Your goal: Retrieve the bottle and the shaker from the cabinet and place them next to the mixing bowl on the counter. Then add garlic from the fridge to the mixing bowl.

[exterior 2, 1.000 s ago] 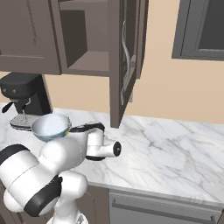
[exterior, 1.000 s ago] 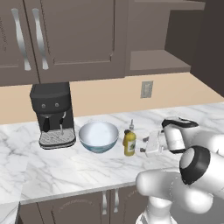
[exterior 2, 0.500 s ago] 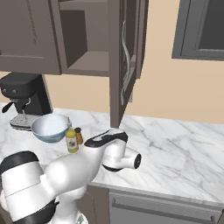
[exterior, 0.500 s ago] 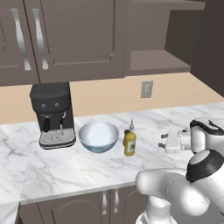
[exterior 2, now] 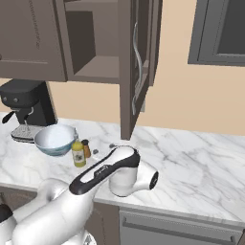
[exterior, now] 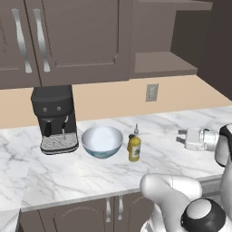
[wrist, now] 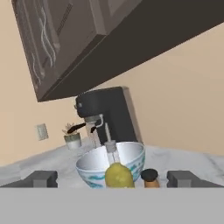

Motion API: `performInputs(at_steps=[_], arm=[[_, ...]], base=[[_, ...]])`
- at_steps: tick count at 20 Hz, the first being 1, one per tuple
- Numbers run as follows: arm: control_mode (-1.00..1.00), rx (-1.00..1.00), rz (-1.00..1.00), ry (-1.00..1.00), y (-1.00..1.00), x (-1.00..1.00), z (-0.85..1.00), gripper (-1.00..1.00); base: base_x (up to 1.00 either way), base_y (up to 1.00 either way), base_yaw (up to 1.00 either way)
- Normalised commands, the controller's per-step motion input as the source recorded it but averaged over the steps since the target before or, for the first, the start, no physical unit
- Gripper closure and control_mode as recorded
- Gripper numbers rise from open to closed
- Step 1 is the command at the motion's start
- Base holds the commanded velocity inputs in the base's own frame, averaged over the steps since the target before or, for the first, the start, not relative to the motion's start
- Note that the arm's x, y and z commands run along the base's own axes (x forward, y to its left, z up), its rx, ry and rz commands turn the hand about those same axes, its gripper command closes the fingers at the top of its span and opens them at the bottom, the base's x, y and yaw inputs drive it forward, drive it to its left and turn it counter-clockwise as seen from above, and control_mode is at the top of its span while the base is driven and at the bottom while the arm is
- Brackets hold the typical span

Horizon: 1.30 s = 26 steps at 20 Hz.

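So the gripper (exterior: pixel 182 137) hangs wide open and empty at the right of the left base view. Left of it on the bench (exterior: pixel 81 170), the bottle (exterior: pixel 133 147) stands just beside the mixing bowl (exterior: pixel 102 141), shaker (exterior 2: pixel 86 148) next to it.

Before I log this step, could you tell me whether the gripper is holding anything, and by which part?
Nothing is held. The gripper is open and empty, apart from the bottle and the shaker standing beside the mixing bowl.

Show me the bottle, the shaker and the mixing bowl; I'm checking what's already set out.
bottle (exterior: pixel 133 150): left base view, on its yellow body.
shaker (exterior 2: pixel 86 149): right base view, on its orange-brown side.
mixing bowl (exterior: pixel 102 138): left base view, on its whitish inside.
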Motion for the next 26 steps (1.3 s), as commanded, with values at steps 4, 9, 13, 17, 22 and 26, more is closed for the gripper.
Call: performInputs(at_steps=[4,9,13,17,22,26], arm=[[-1.0,-0.02,-0.21,0.3,0.91,-0.25,1.0,-1.0],[-1.0,-0.09,-0.16,0.32,0.97,-0.36,1.0,-1.0],[-1.0,-0.14,-0.04,0.02,0.55,-0.74,1.0,-1.0],[-1.0,-0.26,-0.04,0.03,0.05,-0.29,0.93,-1.0],[-1.0,-0.19,-0.07,0.2,0.19,-0.61,0.81,-1.0],[-1.0,-0.1,-0.22,0.27,0.32,-0.75,0.46,-1.0]], base=[[0.0,0.0,0.0],[0.0,0.0,0.0],[0.0,0.0,0.0],[0.0,0.0,0.0],[0.0,0.0,0.0],[0.0,0.0,0.0]])
